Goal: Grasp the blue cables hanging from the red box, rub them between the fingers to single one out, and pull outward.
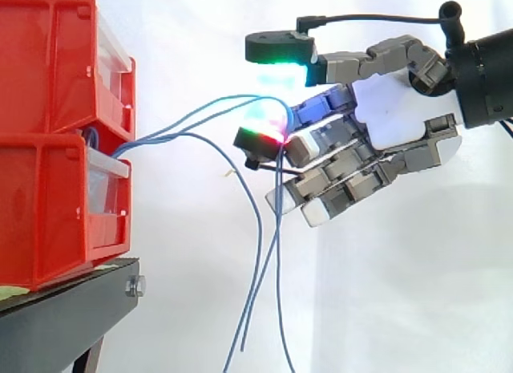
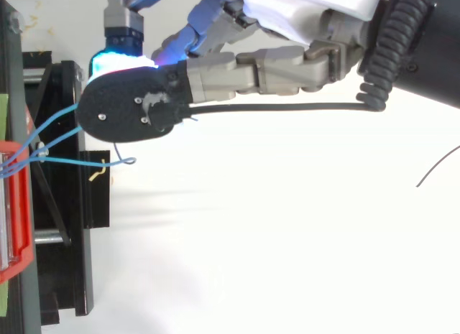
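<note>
Several thin blue cables (image 1: 200, 110) leave the lower red bin (image 1: 48, 212) and arc to the right. Two of them rise over a red-and-green glowing fingertip (image 1: 260, 139) of my hand (image 1: 393, 116), then drop down past it. Another blue cable (image 1: 255, 220) curves lower and hangs free in front of the fingers. The thumb's green-glowing pad (image 1: 280, 52) is held well above the cables, with a clear gap. The fingers are nearly straight and the hand is open. From above, the cables (image 2: 57, 122) run under the thumb's black pad (image 2: 129, 108).
Two red bins are stacked, the upper red bin (image 1: 48, 60) on the lower, on a black stand (image 1: 72, 309) at the left. A white curtain lies behind. From above, the red bin's rim (image 2: 18, 205) and the black stand (image 2: 93, 197) sit at the left edge.
</note>
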### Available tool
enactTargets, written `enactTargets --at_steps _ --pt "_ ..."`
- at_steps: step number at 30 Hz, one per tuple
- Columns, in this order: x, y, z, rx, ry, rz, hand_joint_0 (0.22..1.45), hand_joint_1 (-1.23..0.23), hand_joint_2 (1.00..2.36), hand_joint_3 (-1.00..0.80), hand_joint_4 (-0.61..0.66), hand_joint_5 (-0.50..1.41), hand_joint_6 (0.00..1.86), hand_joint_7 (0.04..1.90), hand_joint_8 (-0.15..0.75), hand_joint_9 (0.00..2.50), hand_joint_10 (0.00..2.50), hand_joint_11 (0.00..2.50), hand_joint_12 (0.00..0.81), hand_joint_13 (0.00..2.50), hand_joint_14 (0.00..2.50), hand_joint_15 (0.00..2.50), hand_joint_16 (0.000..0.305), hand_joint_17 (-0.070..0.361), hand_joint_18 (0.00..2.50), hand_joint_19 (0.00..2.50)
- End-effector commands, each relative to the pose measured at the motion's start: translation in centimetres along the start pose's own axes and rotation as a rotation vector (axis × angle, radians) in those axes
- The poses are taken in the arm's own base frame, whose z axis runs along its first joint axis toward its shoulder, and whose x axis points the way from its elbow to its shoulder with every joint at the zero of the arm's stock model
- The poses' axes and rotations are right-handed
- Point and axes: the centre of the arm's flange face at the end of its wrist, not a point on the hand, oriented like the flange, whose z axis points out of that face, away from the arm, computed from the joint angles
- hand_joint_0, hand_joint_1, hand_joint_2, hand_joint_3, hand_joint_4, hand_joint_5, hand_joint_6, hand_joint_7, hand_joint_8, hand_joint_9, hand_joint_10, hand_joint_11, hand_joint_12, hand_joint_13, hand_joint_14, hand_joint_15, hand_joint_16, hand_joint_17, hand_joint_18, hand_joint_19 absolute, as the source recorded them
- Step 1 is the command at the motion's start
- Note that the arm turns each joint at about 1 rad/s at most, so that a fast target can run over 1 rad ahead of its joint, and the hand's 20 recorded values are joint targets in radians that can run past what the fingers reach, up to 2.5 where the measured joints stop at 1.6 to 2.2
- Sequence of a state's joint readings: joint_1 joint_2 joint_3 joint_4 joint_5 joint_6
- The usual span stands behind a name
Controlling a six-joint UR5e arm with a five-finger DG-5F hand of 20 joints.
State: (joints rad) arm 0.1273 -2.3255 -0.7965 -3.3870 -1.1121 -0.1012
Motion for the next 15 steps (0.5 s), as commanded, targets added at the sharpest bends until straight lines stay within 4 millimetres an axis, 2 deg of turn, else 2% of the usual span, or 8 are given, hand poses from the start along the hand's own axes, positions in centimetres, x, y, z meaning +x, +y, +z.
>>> enactTargets --at_steps 1,11,15 --pt "0.03 -0.08 0.05 0.001 0.0 0.0 0.59 -0.71 1.01 -0.21 0.08 -0.12 0.91 1.11 0.282 1.15 0.02 0.95 0.37 0.81 0.02 0.55 0.048 0.107 0.75 0.54" --pt "-0.05 0.29 -0.01 -0.004 -0.002 0.002 0.58 -0.73 1.01 -0.08 0.04 -0.08 0.91 1.16 0.296 1.21 0.02 0.89 0.402 0.88 0.02 0.55 0.055 0.124 0.84 0.51" --pt "0.03 0.29 -0.05 -0.003 -0.003 0.001 0.57 -0.75 1.03 -0.03 -0.03 -0.07 0.89 1.19 0.299 1.22 0.02 0.74 0.418 0.93 0.02 0.52 0.06 0.136 0.91 0.47"
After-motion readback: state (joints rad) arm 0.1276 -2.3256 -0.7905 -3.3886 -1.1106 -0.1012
